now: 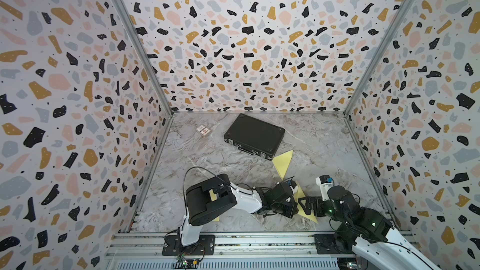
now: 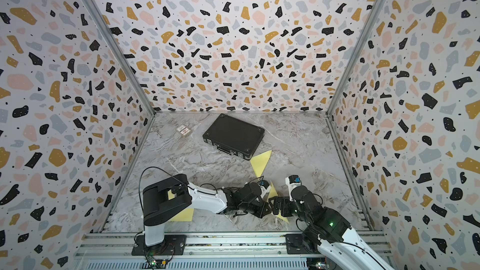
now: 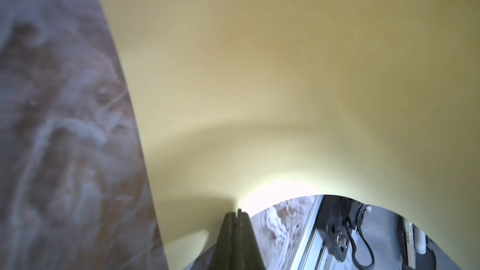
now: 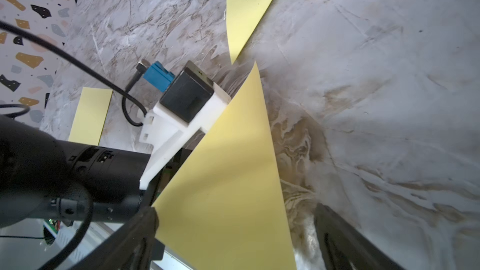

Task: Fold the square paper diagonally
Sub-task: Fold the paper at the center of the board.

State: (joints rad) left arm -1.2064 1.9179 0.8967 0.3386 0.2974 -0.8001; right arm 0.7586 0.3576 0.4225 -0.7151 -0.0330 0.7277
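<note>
Three smooth yellow papers show: a flat triangle [image 1: 283,163], a half-hidden piece [image 4: 91,115], and a curled sheet [image 4: 228,177] at the front of the marble table [image 1: 207,157], pinched in the closed left gripper [image 3: 237,212]; the right gripper [image 4: 235,209] gapes astride it.

Lab robot cell — terrazzo-print walls [image 1: 246,35], marble-look tabletop [image 1: 207,157], aluminium mounting rail [image 1: 259,242].

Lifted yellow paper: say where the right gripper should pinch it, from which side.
Pinch the lifted paper at its raised edge, from the robot's right, opposite the left gripper shut on it. It stands up inside the open right gripper, so its fingers can likely straddle it.
</note>
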